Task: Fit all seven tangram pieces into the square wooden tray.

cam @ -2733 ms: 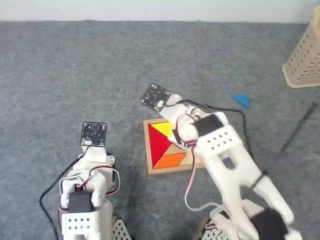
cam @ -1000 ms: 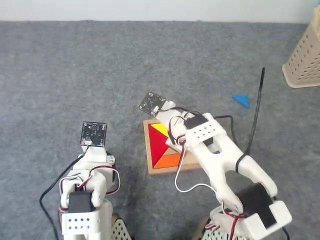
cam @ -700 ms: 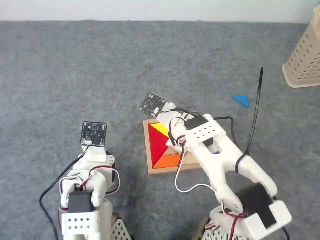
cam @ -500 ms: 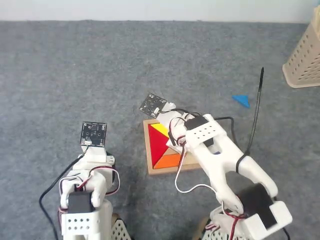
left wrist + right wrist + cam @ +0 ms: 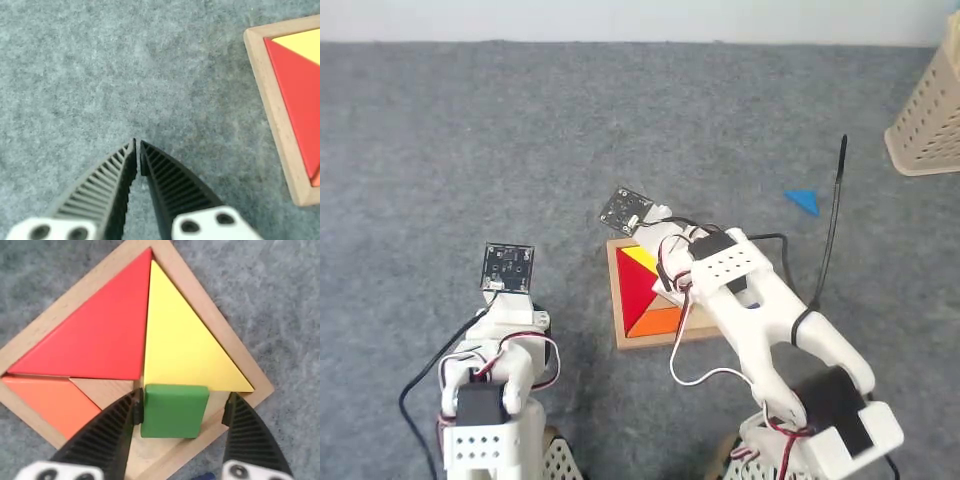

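Right wrist view, quick notes: my right pincer (image 5: 183, 397) is spread wide over the tray (image 5: 215, 325) and grips nothing. The green square (image 5: 175, 411) sits between the fingers, on the tray's bare wood. One finger (image 5: 105, 432) touches its side, and the other stands apart from it with a clear gap. I can't tell if the square lies flat in its slot or rides up a bit. Just past the fingertips, the yellow triangle (image 5: 180, 345) meets the square's far edge. The red triangle (image 5: 95, 335) lies edge to edge with the yellow one. The orange piece (image 5: 50, 400) lies beyond the touching finger, along the tray's rim, with a bare wooden gap (image 5: 107, 387) between it and the square.

Left wrist view: my left pincer (image 5: 138, 144) is closed down to a hairline slit with nothing in it, tips over the grey counter (image 5: 100, 60). The tray's rim lies ahead of it and off to one side, well apart.

High view: the right arm (image 5: 750, 300) stretches over the tray and covers much of it. The left arm (image 5: 495, 360) sits beside the tray, not touching it. The blue triangle (image 5: 803, 201) lies loose on the counter, well beyond the right pincer and outside the tray. A basket (image 5: 930, 110) stands farther out past the blue triangle, and a black cable (image 5: 830, 220) runs near the right arm.
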### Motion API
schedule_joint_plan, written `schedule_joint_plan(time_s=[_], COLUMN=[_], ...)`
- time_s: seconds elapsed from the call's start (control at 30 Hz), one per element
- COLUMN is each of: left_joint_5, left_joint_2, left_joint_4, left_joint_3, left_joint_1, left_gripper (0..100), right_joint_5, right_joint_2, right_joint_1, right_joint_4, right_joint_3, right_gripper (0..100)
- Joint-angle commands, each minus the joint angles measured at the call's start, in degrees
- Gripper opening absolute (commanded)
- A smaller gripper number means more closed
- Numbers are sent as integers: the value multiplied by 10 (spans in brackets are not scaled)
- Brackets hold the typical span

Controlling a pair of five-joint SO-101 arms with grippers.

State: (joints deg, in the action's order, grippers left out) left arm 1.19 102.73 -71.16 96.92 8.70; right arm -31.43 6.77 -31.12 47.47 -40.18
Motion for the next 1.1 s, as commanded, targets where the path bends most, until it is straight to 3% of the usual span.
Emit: schedule_joint_plan(time_s=[0.0,0.3,0.73,1.07], left_joint_5=[-4,-4,-4,-4], left_joint_2=[4,4,4,4], left_joint_4=[-4,-4,-4,-4], left_joint_3=[-3,-3,-3,-3], left_joint_1=[1,1,1,1], left_gripper=[11,11,11,11], right_joint_5=[5,53,55,55], right_joint_2=[20,103,110,110], right_joint_1=[5,49,48,48], right_joint_4=[-5,-14,-118,-133], right_joint_3=[2,-20,-84,-84], right_gripper=[241,38,36,38])
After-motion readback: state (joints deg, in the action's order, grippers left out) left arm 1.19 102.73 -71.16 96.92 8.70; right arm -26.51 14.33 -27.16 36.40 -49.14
